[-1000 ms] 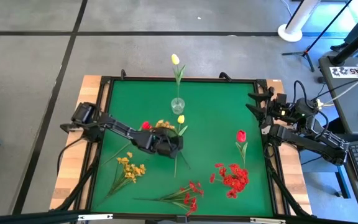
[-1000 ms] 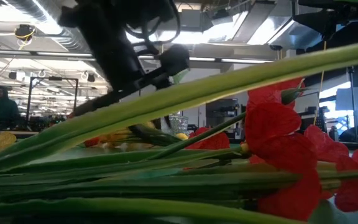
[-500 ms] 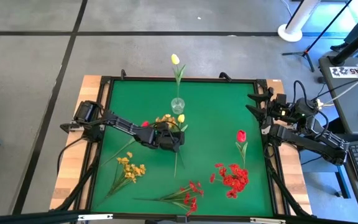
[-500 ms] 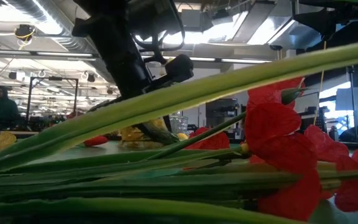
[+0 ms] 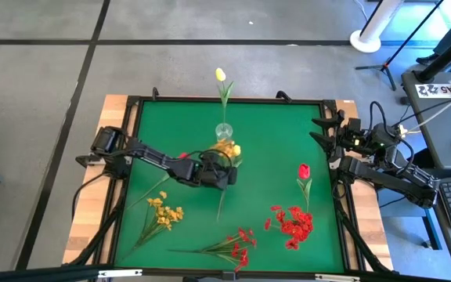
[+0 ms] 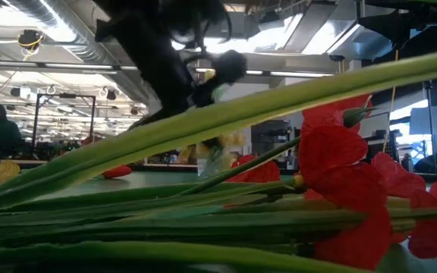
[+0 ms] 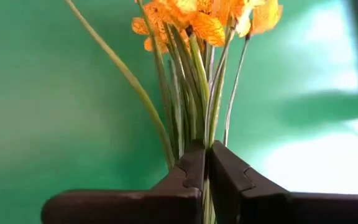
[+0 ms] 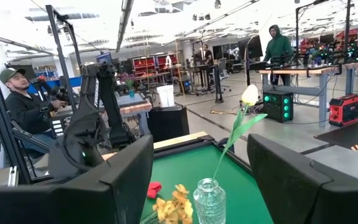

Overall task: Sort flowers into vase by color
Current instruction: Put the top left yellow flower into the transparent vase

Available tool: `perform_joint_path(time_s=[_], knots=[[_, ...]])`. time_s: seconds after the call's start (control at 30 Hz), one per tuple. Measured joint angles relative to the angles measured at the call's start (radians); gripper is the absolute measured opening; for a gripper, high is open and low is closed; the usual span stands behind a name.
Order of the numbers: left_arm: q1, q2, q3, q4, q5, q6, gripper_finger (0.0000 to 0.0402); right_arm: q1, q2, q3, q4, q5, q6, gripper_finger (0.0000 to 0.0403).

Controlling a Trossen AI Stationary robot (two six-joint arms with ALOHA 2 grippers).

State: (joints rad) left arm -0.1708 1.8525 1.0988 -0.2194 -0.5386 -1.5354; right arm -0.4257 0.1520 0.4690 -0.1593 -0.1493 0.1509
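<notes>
A clear glass vase [image 5: 224,131] stands at the mat's far middle with one yellow tulip [image 5: 221,75] upright in it. My left gripper [image 5: 219,174] is just near of the vase, shut on a spray of small yellow blooms [image 5: 227,147] whose heads reach the vase's foot. A red tulip [image 5: 183,157] lies beside that arm. A green stem [image 5: 221,207] lies on the mat near of the gripper. Another yellow spray [image 5: 163,211], two red sprays [image 5: 292,223] [image 5: 237,247] and a red tulip [image 5: 304,171] lie on the mat. My right gripper [image 8: 199,149] waits open at the right edge. My left gripper pinches the yellow spray's bundle of thin green stems [image 7: 199,134] between its two fingers [image 7: 188,174], below the blooms [image 7: 210,18]. The fingers slant down from the table's left and lie across the stems. The blooms stand out beyond the fingertips toward the vase.
A dark frame [image 5: 135,102] borders the green mat [image 5: 178,125]. Stems and red blooms of a spray [image 6: 332,174] fill the front of the low view. People stand in the room beyond the table [image 8: 23,102].
My left gripper has shut on the yellow spray's stems, rolled a little and gone toward the far edge and the vase. The spray's blooms have moved from beside the red tulip to the foot of the vase.
</notes>
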Motion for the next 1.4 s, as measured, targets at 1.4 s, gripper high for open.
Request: perform_joint_path(time_s=[1.4], knots=[[0.446,-0.226,0.001,0.78,0.005,1.431,0.0,0.0,0.0,0.0,-0.025,0.01,0.0,0.0259]])
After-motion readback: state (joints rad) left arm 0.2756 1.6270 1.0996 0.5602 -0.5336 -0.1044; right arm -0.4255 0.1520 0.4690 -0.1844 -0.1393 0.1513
